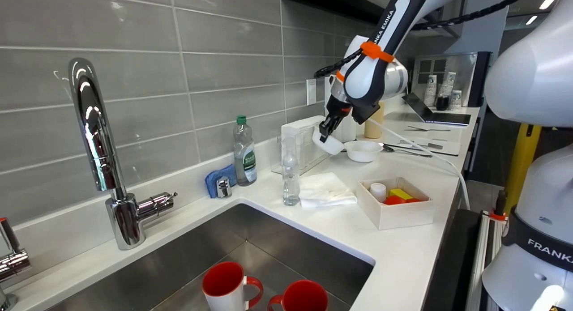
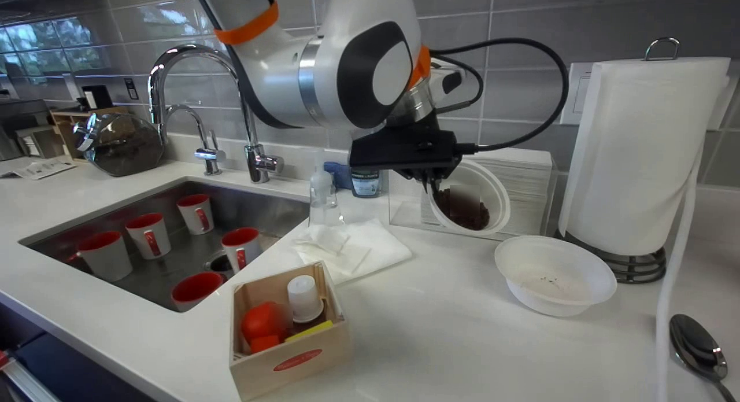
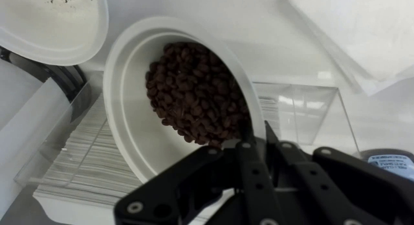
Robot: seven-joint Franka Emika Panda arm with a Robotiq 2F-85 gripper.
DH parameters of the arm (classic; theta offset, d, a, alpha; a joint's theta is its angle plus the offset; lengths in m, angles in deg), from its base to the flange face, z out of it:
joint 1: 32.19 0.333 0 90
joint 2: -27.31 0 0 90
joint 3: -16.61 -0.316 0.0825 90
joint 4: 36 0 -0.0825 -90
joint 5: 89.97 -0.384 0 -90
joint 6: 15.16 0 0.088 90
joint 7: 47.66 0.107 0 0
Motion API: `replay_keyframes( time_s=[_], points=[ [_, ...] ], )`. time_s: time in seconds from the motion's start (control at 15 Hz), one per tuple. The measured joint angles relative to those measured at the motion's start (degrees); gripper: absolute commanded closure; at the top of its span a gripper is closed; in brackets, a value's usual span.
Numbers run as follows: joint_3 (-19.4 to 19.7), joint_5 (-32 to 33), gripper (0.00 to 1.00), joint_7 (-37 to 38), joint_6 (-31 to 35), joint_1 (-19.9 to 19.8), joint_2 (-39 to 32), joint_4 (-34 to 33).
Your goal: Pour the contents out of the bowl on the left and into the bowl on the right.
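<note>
We see both fingers (image 3: 254,163) close together, pinching the rim of one tilted bowl (image 3: 140,124), coffee beans (image 3: 195,95) inside, above the counter (image 2: 439,356). One standing bowl (image 2: 555,301) sits near it, a visible gap between their rims. Open counter stretches from there to one wooden box (image 2: 332,353); five red-lined mugs (image 2: 144,237) share the sink (image 2: 260,202).

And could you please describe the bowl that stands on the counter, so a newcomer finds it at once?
In an exterior view, find the white paper towel roll. Beside it, on the counter, sits a round white bowl. Unlike the tilted bowl of brown beans in the fingers, it stands upright and shows a few dark specks.
</note>
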Motion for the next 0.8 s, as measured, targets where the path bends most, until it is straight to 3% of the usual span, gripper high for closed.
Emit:
replay_keyframes(
  time_s=[0.33, 0.8],
  points=[
    [-12.46, -2.57, 1.00, -3.50, -4.38, -13.37, -0.16, -3.08],
    [-24.56, -6.20, 1.00, -9.96, -8.98, -29.09, -1.95, -6.32]
  ],
)
